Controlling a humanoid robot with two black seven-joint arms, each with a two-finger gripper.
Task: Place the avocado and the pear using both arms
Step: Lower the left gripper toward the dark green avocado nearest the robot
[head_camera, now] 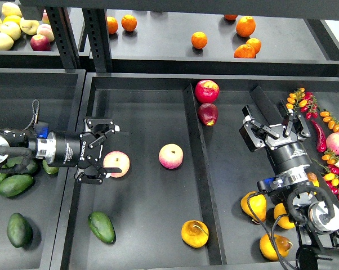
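The avocado [102, 226], dark green and elongated, lies at the front left of the middle tray [141, 112]. The pear [194, 233], golden with a curved brown stem, lies at the front right of the same tray. My left gripper [116, 149] comes in from the left, open and empty. Its lower finger lies over a pink-and-yellow peach [114, 160], well behind the avocado. My right gripper [271, 119] is open and empty over the right tray [226, 146], far from the pear.
A second peach [170, 156] sits mid-tray. Two red apples [206, 90] lie by the divider. More avocados [14, 184] and a dark one [18, 229] lie in the left tray. Several similar golden fruits [254, 206] lie under my right arm. Oranges [198, 40] are on the shelf.
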